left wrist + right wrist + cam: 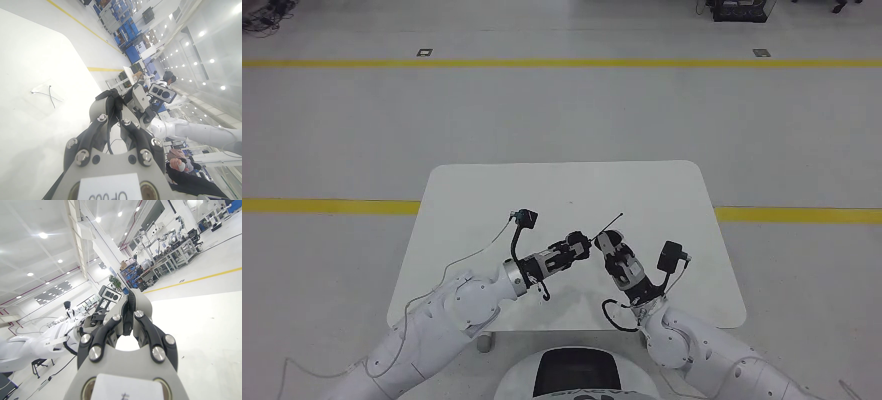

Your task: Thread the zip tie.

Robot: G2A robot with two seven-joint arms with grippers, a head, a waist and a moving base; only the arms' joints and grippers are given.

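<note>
Top view: zip tie [613,221] in left pincer [585,243] and right pincer [601,239].

The right gripper [130,294] has its black pads [127,313] pressed together on the zip tie [132,273], whose thin dark strap stands out past the fingertips and ends in a small head. Close behind it, on the side away from the white counter [198,321], is the left arm [56,330] with its wrist camera [110,295]. A yellow line [198,277] crosses the floor beyond the counter's edge.
</note>
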